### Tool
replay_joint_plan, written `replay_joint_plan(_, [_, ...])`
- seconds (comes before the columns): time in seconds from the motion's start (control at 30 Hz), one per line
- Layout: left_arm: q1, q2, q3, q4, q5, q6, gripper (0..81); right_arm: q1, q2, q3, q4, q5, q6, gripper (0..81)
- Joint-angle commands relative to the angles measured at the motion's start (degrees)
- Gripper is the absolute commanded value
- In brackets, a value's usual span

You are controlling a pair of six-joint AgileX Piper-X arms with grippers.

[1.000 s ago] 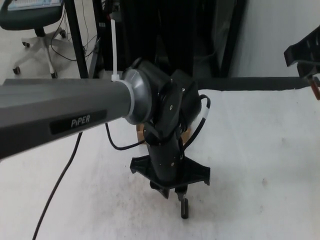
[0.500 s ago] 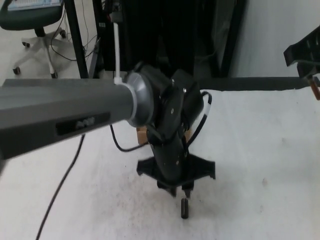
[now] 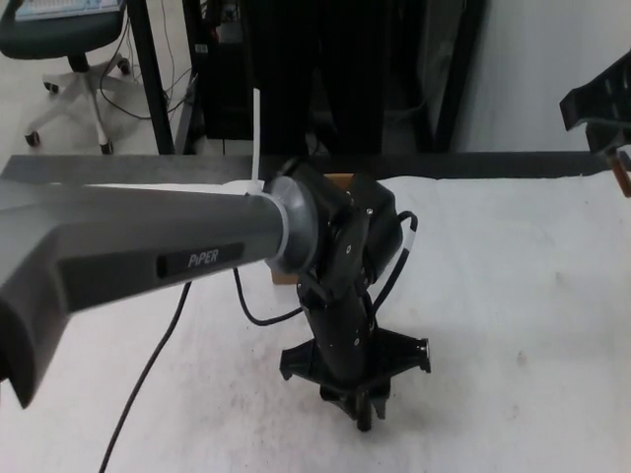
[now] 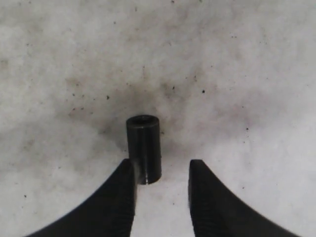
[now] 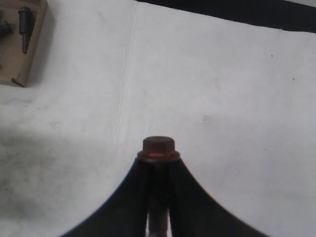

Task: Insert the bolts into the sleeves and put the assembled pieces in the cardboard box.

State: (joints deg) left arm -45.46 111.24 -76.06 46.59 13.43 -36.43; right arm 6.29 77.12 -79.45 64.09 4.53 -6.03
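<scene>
The left arm's grey link (image 3: 148,256) crosses the high view and hides most of the cardboard box (image 3: 338,181), which sits behind the left gripper (image 3: 363,418), on the side away from the camera. A black cable (image 3: 148,365) trails over the white bench cover (image 3: 513,325) beside that gripper. An office chair (image 3: 69,39) stands on the floor well beyond the bench.

Seen from the right wrist, the box lies well ahead of the right gripper (image 5: 158,170) and off to one side. An assembled piece (image 5: 24,22) lies inside it, along the wall.

The left arm's wrist bends downward, so its gripper points at the bench with the fingertips close to the cover. Its fingers are parted by a moderate gap. The near end of the black sleeve (image 4: 144,148) sits between the fingertips, touching one finger's inner face and apart from the other, so nothing is clamped. I cannot tell whether the sleeve stands upright or lies flat. Dark smudges mark the cover around it.

The right gripper hangs raised at the far edge of the bench, well apart from the left one. Its fingers are closed on a copper-coloured bolt (image 5: 158,147), whose head sits just past the fingertips.
</scene>
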Motion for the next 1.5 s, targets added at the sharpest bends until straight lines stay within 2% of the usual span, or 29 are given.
replay_joint_plan(0.0, [-0.2,1.2,-0.1,-0.4,0.8,0.4,33.7,-0.2,-0.5,-0.1,0.2,-0.6,0.0,0.8])
replay_joint_plan(0.43, [-0.2,3.4,-0.1,0.0,0.9,0.4,33.7,-0.2,-0.5,-0.1,0.2,-0.6,0.0,0.8])
replay_joint_plan(0.63, [-0.2,3.8,-0.1,-0.4,-0.9,5.5,33.7,-0.2,-0.5,-0.1,0.2,-0.6,0.0,0.8])
replay_joint_plan(1.47, [-0.2,3.8,-0.2,-1.8,-2.2,6.5,33.7,-0.1,-0.5,-0.1,0.4,-0.6,0.0,0.8])
